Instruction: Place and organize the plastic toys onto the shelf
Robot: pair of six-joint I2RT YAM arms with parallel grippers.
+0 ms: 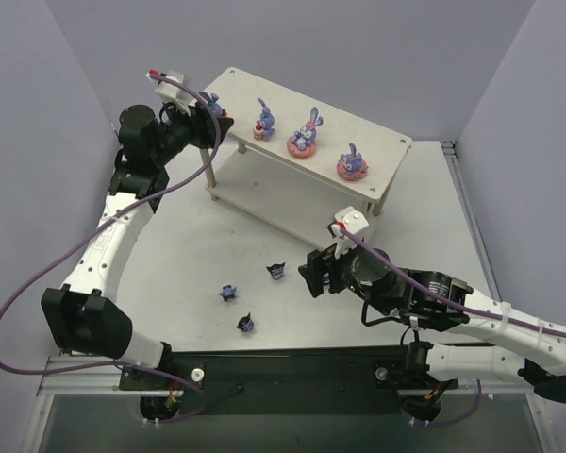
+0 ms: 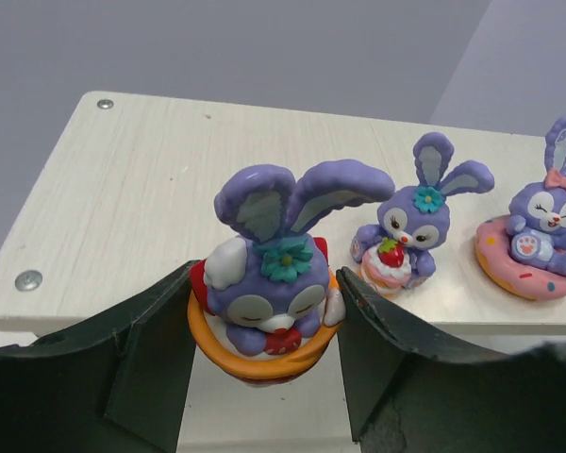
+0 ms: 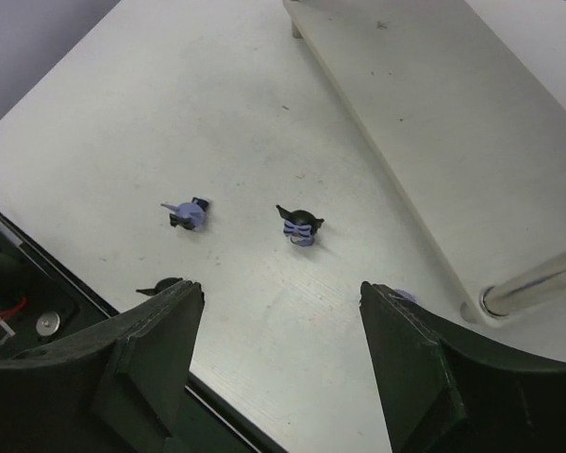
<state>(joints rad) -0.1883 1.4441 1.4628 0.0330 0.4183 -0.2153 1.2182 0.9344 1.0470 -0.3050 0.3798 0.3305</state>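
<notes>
My left gripper [image 1: 210, 106] [image 2: 267, 274] is shut on a purple rabbit [image 2: 269, 283] with an orange base, holding it at the left end of the shelf's top board [image 1: 264, 90] [image 2: 123, 189]. Three more rabbits stand in a row on that board [image 1: 264, 121] [image 1: 305, 135] [image 1: 352, 163]. Three dark blue pointy-eared figures lie on the table [image 1: 276, 272] [image 1: 228, 293] [image 1: 244, 324]. My right gripper [image 1: 319, 274] [image 3: 281, 288] hangs open well above the table, just right of them, with nothing between its fingers. A purple scrap [image 3: 403, 295] peeks out beside its right finger.
The shelf's lower board [image 3: 424, 113] and one round leg [image 3: 538, 283] lie just beyond my right gripper. The table's dark front rail [image 1: 283, 363] runs just in front of the blue figures. Grey walls close in the sides.
</notes>
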